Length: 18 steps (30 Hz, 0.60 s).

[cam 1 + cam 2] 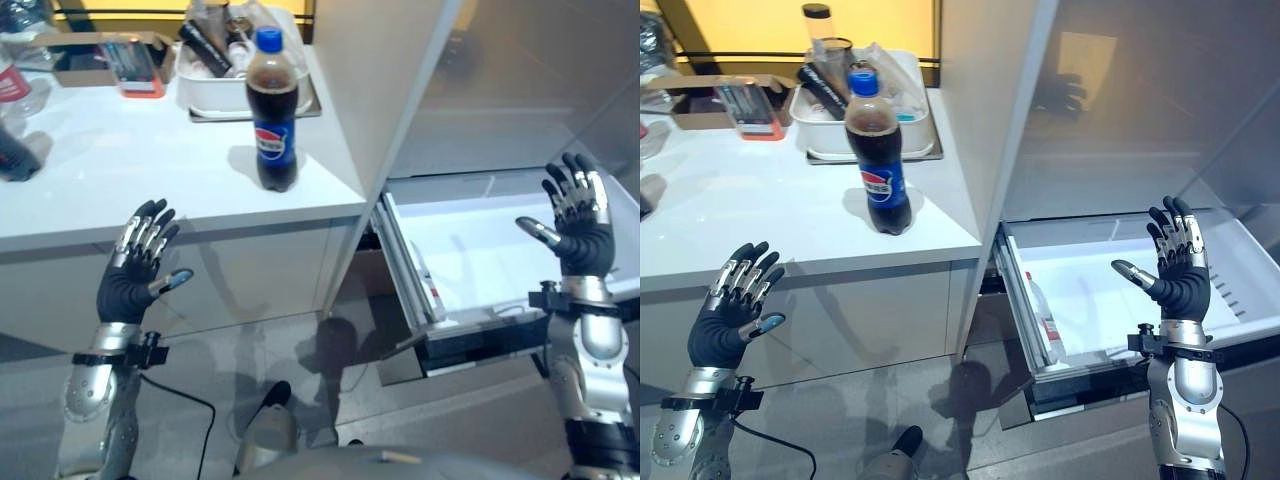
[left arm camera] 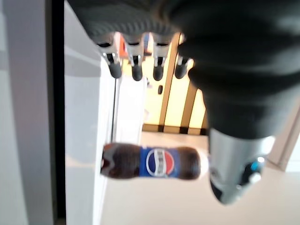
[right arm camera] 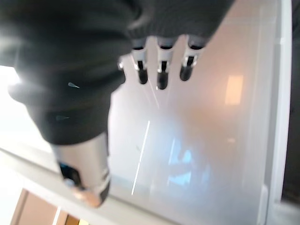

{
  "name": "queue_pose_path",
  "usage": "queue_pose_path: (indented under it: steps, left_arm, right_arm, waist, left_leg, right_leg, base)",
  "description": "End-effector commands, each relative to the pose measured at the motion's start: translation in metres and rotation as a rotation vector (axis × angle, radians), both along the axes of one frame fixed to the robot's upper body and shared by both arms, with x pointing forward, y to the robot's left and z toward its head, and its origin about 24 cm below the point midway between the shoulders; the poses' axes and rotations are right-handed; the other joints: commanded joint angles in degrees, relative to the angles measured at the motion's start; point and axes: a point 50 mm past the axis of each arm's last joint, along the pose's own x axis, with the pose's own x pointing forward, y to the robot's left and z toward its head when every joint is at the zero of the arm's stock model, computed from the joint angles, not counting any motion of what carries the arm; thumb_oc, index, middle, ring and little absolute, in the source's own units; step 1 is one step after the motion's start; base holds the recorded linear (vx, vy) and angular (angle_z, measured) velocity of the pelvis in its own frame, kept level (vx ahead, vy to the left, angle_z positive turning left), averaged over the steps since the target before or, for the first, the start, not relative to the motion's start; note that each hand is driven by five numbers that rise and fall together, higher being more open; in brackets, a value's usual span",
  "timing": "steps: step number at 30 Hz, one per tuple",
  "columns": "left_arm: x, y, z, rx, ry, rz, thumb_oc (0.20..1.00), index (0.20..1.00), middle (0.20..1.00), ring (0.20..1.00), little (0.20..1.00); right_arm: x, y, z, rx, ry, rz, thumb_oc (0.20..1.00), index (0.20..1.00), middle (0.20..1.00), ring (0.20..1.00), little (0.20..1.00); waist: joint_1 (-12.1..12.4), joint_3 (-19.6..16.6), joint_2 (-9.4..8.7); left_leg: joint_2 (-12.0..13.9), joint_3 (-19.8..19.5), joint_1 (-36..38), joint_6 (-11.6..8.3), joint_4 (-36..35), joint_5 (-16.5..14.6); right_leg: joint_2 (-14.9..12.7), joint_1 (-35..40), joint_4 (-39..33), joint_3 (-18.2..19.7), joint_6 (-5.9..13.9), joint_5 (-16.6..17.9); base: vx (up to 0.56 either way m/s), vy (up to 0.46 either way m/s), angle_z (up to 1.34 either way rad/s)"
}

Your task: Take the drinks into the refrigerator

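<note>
A cola bottle [image 1: 273, 110] with a blue cap and blue label stands upright on the white counter [image 1: 120, 170], near its right end; the left wrist view also catches the cola bottle [image 2: 154, 162]. My left hand [image 1: 135, 272] is raised in front of the counter's edge, below and left of the bottle, fingers straight and holding nothing. Over the pulled-out white refrigerator drawer [image 1: 470, 250] my right hand [image 1: 576, 225] is held up, open and empty. A cabinet side panel [image 1: 385, 70] stands between counter and drawer.
A white tray [image 1: 215, 90] with bottles and packets sits behind the cola bottle. A cardboard box [image 1: 100, 55] and an orange-edged item lie at the back left. A dark object [image 1: 15, 155] stands at the counter's left edge. Grey floor lies below.
</note>
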Motion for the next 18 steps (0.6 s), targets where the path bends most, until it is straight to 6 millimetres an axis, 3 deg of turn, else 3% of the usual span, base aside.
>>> queue_pose_path:
  steps: [1, 13, 14, 15, 18]
  left_arm:
    - [0.0016, -0.0016, 0.0285, 0.040, -0.142, -0.019, 1.000, 1.000, 1.000, 1.000, 1.000]
    - [0.0087, -0.0032, 0.0321, 0.018, -0.188, 0.024, 1.000, 1.000, 1.000, 1.000, 1.000]
    - [0.0089, -0.0032, 0.0319, 0.017, -0.190, 0.026, 1.000, 1.000, 1.000, 1.000, 1.000]
    - [0.0089, -0.0030, 0.0319, 0.018, -0.191, 0.030, 1.000, 1.000, 1.000, 1.000, 1.000]
    - [0.0091, -0.0034, 0.0330, 0.023, -0.197, 0.031, 1.000, 1.000, 1.000, 1.000, 1.000]
  right_arm:
    - [-0.0023, 0.0020, 0.0250, -0.059, -0.135, 0.007, 1.000, 1.000, 1.000, 1.000, 1.000]
    - [-0.0028, 0.0049, 0.0202, -0.089, -0.095, 0.026, 1.000, 1.000, 1.000, 1.000, 1.000]
    - [-0.0022, 0.0047, 0.0198, -0.088, -0.093, 0.024, 1.000, 1.000, 1.000, 1.000, 1.000]
    - [-0.0012, 0.0055, 0.0199, -0.087, -0.092, 0.028, 1.000, 1.000, 1.000, 1.000, 1.000]
    - [0.0004, 0.0069, 0.0187, -0.082, -0.088, 0.036, 1.000, 1.000, 1.000, 1.000, 1.000]
  waist:
    - [0.01, -3.09, 0.33]
    - [-1.19, -3.05, 0.44]
    - [-1.06, -2.76, 0.71]
    - [-1.54, -3.07, 0.50]
    - [-1.89, -2.94, 0.85]
  left_leg:
    - [0.09, 0.92, 1.21, 2.53, -3.75, -0.35]
    - [0.12, 3.16, 2.15, 3.36, -4.28, -1.02]
    - [-0.34, 3.11, 1.58, 3.68, -3.76, 0.11]
    - [0.07, 3.90, 2.24, 3.85, -3.92, -1.35]
    - [-0.10, 4.88, 2.03, 4.30, -3.37, -0.53]
  right_leg:
    - [2.15, -2.37, 6.49, -1.53, -3.30, -4.81]
    - [1.32, -3.04, 6.67, 0.19, -2.76, -4.22]
    - [0.80, -3.53, 6.59, -0.20, -2.70, -2.69]
    - [1.12, -3.39, 6.77, 1.27, -2.50, -3.77]
    - [0.72, -4.22, 6.85, 1.93, -2.43, -2.41]
  base:
    - [0.04, 0.019, 0.05]
    - [0.01, 0.017, -0.04]
    - [0.02, 0.038, -0.14]
    - [-0.06, 0.108, -0.23]
    - [-0.01, 0.045, -0.30]
